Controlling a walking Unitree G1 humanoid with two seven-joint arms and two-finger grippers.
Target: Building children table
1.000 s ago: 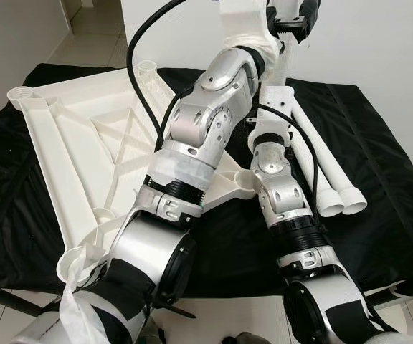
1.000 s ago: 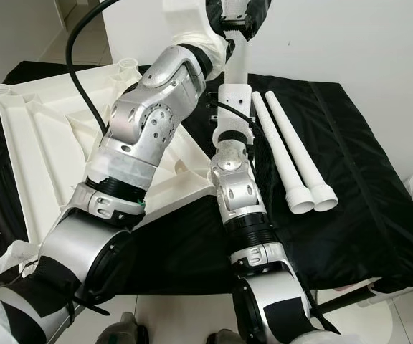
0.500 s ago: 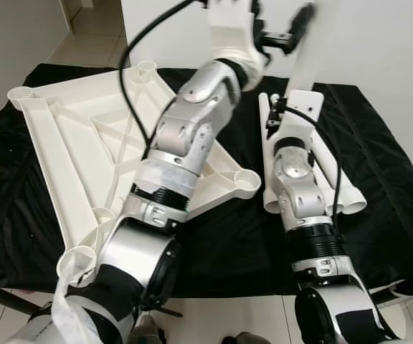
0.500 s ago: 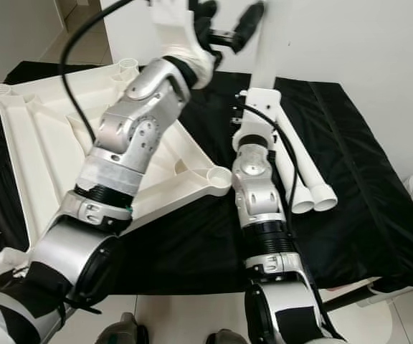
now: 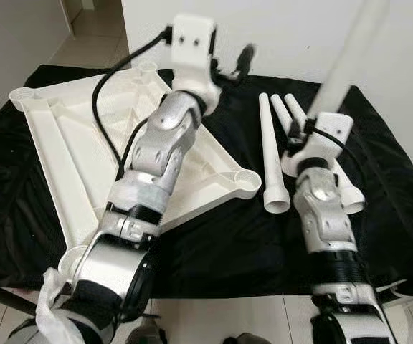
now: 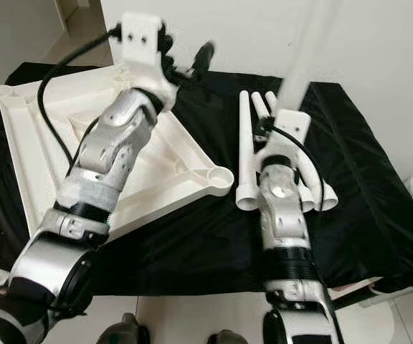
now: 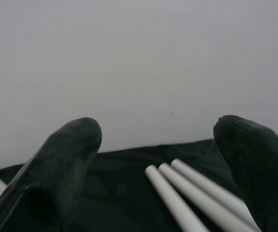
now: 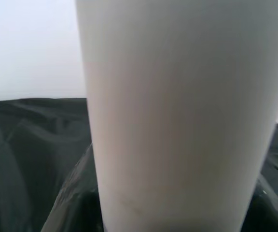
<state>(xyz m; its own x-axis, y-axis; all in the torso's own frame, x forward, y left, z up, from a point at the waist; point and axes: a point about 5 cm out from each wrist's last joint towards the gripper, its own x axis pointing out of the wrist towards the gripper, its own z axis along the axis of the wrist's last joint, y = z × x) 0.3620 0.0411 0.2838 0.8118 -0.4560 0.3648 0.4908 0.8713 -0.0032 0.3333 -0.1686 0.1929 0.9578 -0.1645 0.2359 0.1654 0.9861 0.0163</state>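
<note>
From the head views, the left end effector (image 5: 241, 61) hangs in the air with its black fingers spread wide and nothing between them, just past the far corner of the upturned white tabletop (image 5: 63, 150) that lies on the black-draped bench (image 6: 192, 236). The right arm lifts one white table leg (image 5: 350, 50) that slants up against the wall; whether the right end effector's fingers are clamped on it cannot be made out here. Three more white legs (image 5: 271, 154) lie side by side on the cloth, between the two arms and beneath the raised one. In the left wrist view, the two fingertips (image 7: 66, 159) stand far apart, empty, with those three legs (image 7: 187, 198) ahead on the dark cloth. In the right wrist view, the held leg (image 8: 182, 116) sits very close to the lens, dark cloth behind it.
</note>
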